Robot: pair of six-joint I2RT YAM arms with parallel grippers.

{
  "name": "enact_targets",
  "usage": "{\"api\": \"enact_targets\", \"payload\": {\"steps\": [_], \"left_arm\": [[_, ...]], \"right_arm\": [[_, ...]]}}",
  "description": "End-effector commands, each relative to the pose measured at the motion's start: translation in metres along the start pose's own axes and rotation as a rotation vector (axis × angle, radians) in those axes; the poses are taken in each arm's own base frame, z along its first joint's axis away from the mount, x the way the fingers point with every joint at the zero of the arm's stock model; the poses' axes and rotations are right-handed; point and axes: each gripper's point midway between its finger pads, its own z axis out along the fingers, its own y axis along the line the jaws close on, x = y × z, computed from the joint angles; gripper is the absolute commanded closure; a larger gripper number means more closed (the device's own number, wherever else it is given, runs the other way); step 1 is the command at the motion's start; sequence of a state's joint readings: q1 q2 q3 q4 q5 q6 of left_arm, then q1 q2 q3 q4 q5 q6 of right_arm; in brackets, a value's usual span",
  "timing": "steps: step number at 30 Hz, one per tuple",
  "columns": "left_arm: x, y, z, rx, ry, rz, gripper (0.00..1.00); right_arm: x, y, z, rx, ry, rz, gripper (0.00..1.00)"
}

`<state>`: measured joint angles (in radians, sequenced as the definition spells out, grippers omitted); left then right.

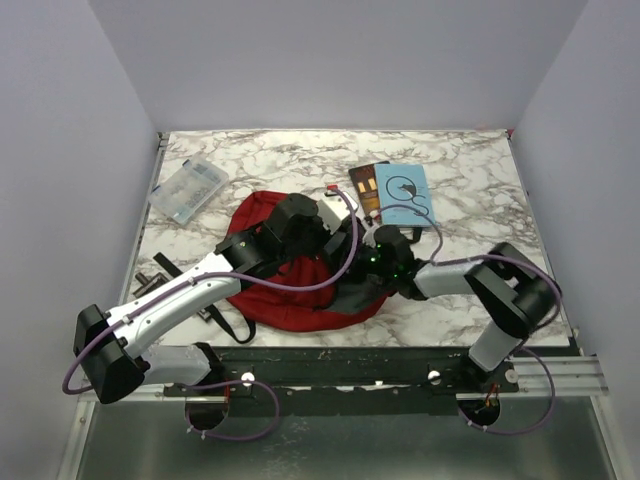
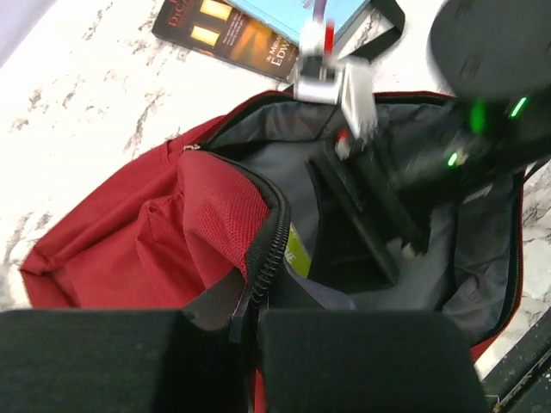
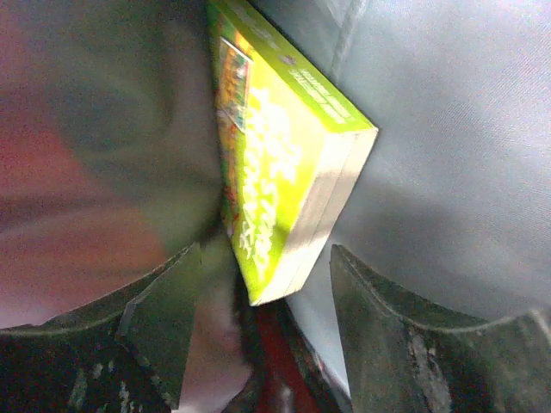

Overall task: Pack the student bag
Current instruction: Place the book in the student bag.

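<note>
Gaping open, the dark red student bag (image 2: 103,241) shows grey lining (image 2: 288,176).

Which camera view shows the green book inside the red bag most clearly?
The right wrist view: the green book is large and close, cover and page edges visible, against the lining of the student bag. The left wrist view shows only a green sliver behind the zipper edge. In the top external view, it is hidden.
</note>
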<state>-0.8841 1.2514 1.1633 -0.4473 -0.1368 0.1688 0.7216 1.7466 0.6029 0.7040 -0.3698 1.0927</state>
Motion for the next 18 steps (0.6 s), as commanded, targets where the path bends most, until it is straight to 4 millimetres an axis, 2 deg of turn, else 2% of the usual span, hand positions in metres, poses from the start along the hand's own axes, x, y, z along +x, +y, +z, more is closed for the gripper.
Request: {"api": "enact_targets", "payload": {"steps": [1, 5, 7, 9, 13, 16, 18], "left_arm": [[0.008, -0.001, 0.003, -0.032, -0.069, -0.061, 1.00], [0.020, 0.006, -0.001, -0.069, -0.059, -0.062, 1.00], [0.020, 0.008, -0.006, -0.074, -0.049, -0.046, 1.00], [0.019, 0.012, -0.012, -0.083, -0.033, -0.030, 1.00], [0.015, 0.012, -0.018, -0.070, -0.029, 0.012, 1.00], [0.013, 0.008, -0.017, -0.043, -0.036, 0.014, 1.00], [0.012, 0.002, -0.015, -0.016, -0.043, -0.001, 1.00]], "right_arm": [[-0.016, -0.010, -0.041, 0.136, 0.018, -0.134, 0.33], [-0.036, -0.010, -0.083, 0.228, -0.036, -0.216, 0.29], [-0.051, -0.015, -0.104, 0.290, -0.079, -0.230, 0.26], [-0.077, -0.020, -0.126, 0.344, -0.164, -0.224, 0.20], [-0.135, -0.039, -0.166, 0.385, -0.366, -0.103, 0.07], [-0.168, -0.054, -0.180, 0.327, -0.485, 0.026, 0.06], [-0.180, -0.071, -0.185, 0.272, -0.537, 0.122, 0.06]]}}
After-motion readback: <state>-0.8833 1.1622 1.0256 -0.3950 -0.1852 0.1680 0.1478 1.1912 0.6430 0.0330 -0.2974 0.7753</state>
